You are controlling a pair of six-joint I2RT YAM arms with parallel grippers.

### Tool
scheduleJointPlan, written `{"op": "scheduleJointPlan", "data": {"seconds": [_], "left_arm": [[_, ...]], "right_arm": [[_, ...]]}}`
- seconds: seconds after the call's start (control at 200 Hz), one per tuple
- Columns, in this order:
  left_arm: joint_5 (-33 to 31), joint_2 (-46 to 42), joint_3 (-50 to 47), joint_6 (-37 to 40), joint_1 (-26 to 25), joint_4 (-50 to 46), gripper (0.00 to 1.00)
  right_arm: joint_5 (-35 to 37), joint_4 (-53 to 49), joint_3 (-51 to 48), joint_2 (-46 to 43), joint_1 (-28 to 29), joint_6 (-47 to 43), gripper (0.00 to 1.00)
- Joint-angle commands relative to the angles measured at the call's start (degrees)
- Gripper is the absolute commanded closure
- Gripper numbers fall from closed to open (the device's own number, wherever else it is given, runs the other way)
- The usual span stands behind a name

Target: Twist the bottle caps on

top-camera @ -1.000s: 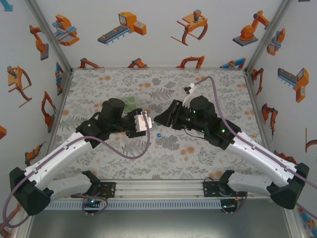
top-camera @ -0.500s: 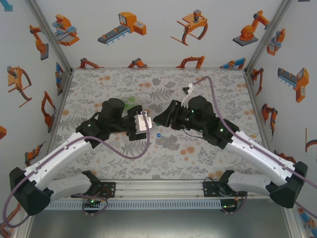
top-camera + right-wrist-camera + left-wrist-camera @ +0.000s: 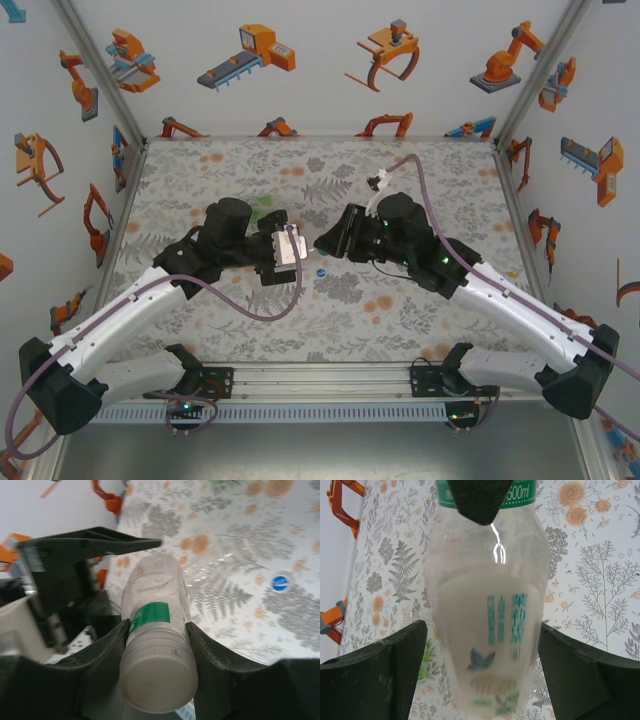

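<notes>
Saw the right claw (image 3: 158,630) clamped on a small clear plastic bottle with a green-and-white label (image 3: 155,592), one finger pressed to each side. Found the left claw (image 3: 480,640) spread wide at the same bottle, with dark fingers (image 3: 385,675) flanking it and a gap showing on both sides, touching nothing. Noted a tiny round blue plastic cap (image 3: 281,583) lying flat on the floral-printed bench (image 3: 430,180), near the two claws yet apart from both and from the bottle.
</notes>
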Motion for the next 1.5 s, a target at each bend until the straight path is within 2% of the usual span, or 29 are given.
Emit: {"op": "scheduleJointPlan", "data": {"seconds": [0.0, 0.31, 0.526, 0.916, 1.287, 1.497], "left_arm": [[1.3, -0.6, 1.4, 0.0, -0.3, 0.6, 0.19], [1.3, -0.2, 1.4, 0.0, -0.4, 0.4, 0.19], [1.1, -0.1, 1.4, -0.1, -0.4, 0.4, 0.19], [0.4, 0.5, 1.5, -0.1, -0.5, 0.2, 0.18], [-0.1, 0.6, 1.5, 0.0, -0.6, 0.2, 0.17], [0.0, 0.8, 1.6, -0.1, -0.6, 0.2, 0.16]], "right_arm": [[2.7, -8.7, 3.4, 1.8, -2.5, -7.6, 0.65], [5.9, -27.5, 14.6, 9.8, -11.2, -24.4, 0.64], [5.7, -32.8, 22.0, 17.9, -17.5, -31.7, 0.64], [8.8, -34.5, 37.4, 36.6, -26.8, -36.7, 0.66], [11.2, -40.1, 52.9, 50.8, -30.2, -39.3, 0.66], [10.8, -41.2, 55.4, 54.4, -31.1, -39.5, 0.65]]}}
